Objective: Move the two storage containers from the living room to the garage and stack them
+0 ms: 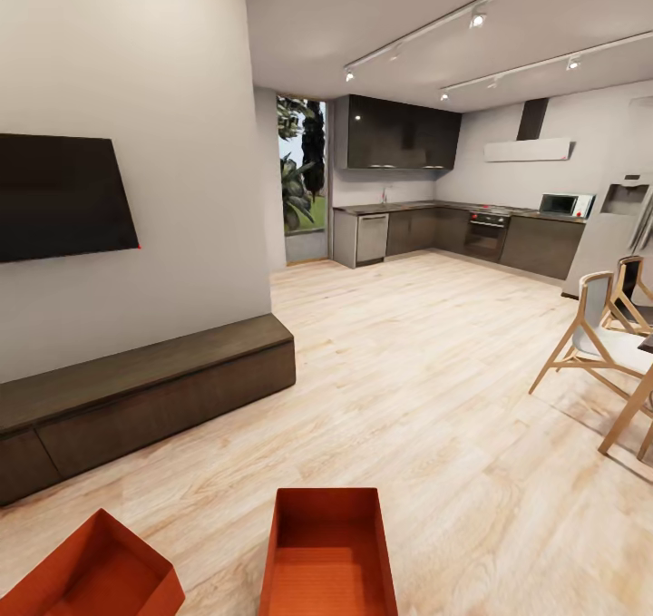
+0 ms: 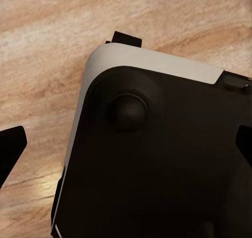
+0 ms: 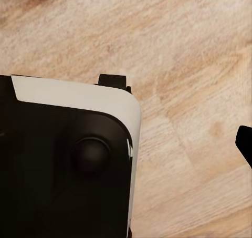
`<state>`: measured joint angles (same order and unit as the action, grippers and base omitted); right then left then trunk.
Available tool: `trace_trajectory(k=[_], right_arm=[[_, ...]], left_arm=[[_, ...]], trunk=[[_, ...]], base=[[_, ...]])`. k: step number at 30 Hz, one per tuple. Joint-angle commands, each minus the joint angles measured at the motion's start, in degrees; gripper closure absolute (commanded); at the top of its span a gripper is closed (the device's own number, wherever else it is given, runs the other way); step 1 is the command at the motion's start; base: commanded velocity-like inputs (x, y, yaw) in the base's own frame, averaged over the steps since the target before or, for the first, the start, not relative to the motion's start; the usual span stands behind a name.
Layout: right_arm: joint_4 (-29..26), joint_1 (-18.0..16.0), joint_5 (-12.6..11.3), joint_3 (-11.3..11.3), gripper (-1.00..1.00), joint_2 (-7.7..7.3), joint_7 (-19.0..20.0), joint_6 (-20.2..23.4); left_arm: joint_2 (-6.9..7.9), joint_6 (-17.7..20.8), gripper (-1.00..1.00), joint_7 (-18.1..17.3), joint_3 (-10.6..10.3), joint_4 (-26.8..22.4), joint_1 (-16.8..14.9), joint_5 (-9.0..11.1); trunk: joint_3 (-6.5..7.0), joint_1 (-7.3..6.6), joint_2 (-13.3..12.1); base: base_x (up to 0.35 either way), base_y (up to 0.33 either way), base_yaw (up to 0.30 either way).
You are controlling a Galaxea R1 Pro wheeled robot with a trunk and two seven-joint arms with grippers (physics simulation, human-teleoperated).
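Nearest the head camera, 2 storage containers (image 1: 328,557) (image 1: 91,575) sit on the plank floor (image 1: 426,389) at 6 and 7 o'clock, untouched. Left claw (image 2: 126,143) fingertips apart, empty; right claw is open.

Two open orange-red rectangular bins, one (image 1: 328,557) centred and one (image 1: 91,572) to its left, sit on the light wood plank floor (image 1: 435,371). A long dark wooden bench (image 1: 136,398) lines the wall beneath a black television (image 1: 59,194).

Two orange-red containers (image 1: 328,557) (image 1: 91,575) sit on pale wood-grain planks (image 1: 435,389) beside a dark brown bench (image 1: 145,389).
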<state>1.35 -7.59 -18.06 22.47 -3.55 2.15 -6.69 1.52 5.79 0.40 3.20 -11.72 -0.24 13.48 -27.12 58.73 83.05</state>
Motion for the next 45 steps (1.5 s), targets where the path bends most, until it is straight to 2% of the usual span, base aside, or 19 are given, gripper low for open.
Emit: trace_trajectory(k=[1,8,29,45], right_arm=[[0.1,-0.1,-0.6,0.4,-1.00,0.01,0.2,-0.3],[0.1,-0.1,-0.6,0.4,-1.00,0.03,0.2,-0.4],[0.1,-0.1,-1.2,-0.4,-1.00,0.03,0.2,-0.4],[0.1,-0.1,-0.6,0.3,-1.00,0.00,0.3,-0.4]], left_arm=[[-0.02,0.4,-1.00,0.0,0.3,-0.1,0.0,0.2],[-0.02,0.4,-1.00,0.0,0.4,-0.1,0.0,0.2],[0.14,0.4,-1.00,0.0,0.0,0.2,0.0,0.2],[0.19,0.4,-1.00,0.0,-0.1,0.2,0.0,-0.1]], trunk=[[-0.06,0.00,0.0],[-0.28,0.00,0.0],[-2.14,0.00,0.0],[-3.62,0.00,0.0]], base=[[0.000,0.000,0.000],[0.000,0.000,0.000],[0.000,0.000,0.000],[0.000,0.000,0.000]])
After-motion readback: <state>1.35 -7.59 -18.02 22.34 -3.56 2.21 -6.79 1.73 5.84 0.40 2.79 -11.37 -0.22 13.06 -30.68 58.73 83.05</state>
